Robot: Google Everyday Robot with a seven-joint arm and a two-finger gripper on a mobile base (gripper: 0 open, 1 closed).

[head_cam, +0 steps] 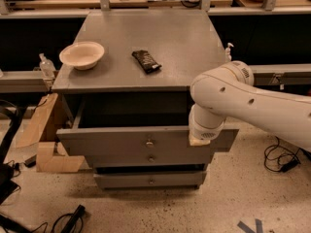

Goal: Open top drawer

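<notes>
Only a small tan tip of the gripper [198, 141] can be seen, tucked beneath the white wrist of the arm [252, 103] and set against the upper edge of the top drawer [112, 142], near that front's right end. Whether the gripper is apart, together or clamped on the edge cannot be told, since most of it is hidden by the wrist. The arm is extended in from the right of the view, its rounded elbow held just above the drawer's right corner.

The top drawer is pulled well out from the grey cabinet [146, 33], so that a dark gap is left open behind its front and under the cabinet top. Its small round knob [149, 142] is seen at the centre of the flat grey front, to the left of the gripper and apart from it. Below it, the mid-sized drawer front [121, 160] is seen, narrower, with its own knob, and under that the lowest drawer front [126, 181] is pulled slightly out, close to the floor.

On the cabinet top a pale bowl [81, 55] is placed toward the left edge, and a dark flat packet [146, 61] is laid near the middle, apart from the bowl. A piece of brown cardboard [46, 142] is propped against the cabinet's left side on the speckled floor. A small clear bottle [45, 66] is stood on the rail behind it.
</notes>
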